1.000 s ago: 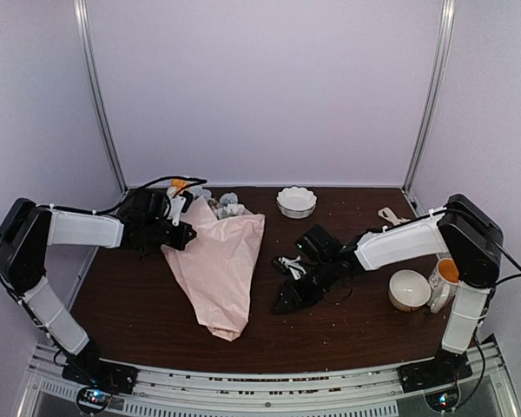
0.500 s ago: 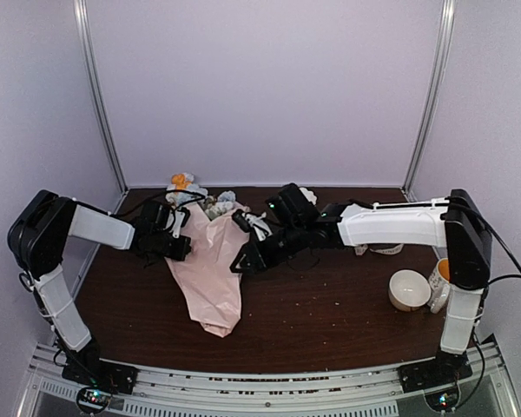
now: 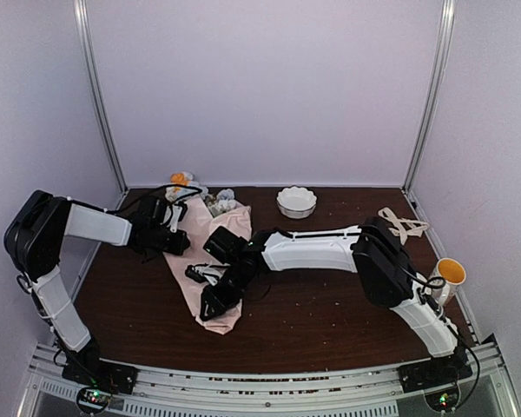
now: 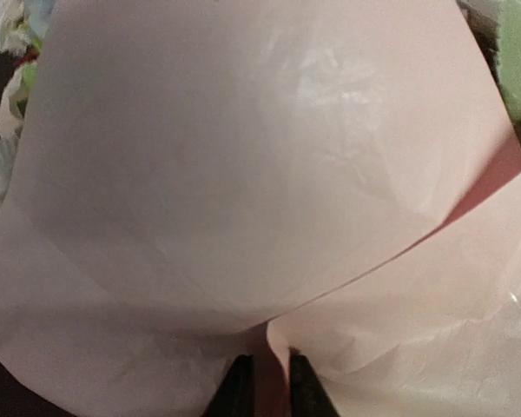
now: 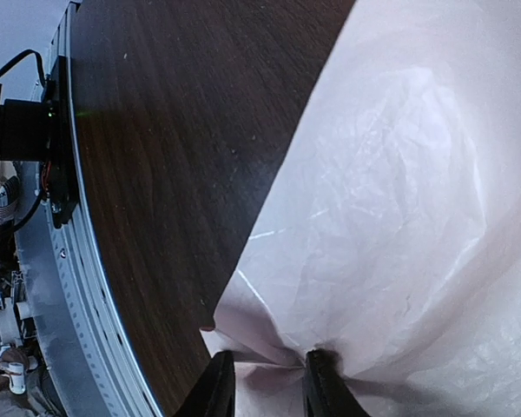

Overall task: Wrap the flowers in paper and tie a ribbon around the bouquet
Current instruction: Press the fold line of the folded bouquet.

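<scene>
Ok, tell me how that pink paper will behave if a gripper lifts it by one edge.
The paper would probably flop and drape rather than hold shape: it looks thin and crinkly, with creases showing in the right wrist view. It likely weighs very little. It bunches into folds at the right gripper, so a hard pull may well tear or crumple it.

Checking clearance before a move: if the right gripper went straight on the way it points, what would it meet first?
The paper: the right gripper already pinches its crumpled lower fold.
</scene>
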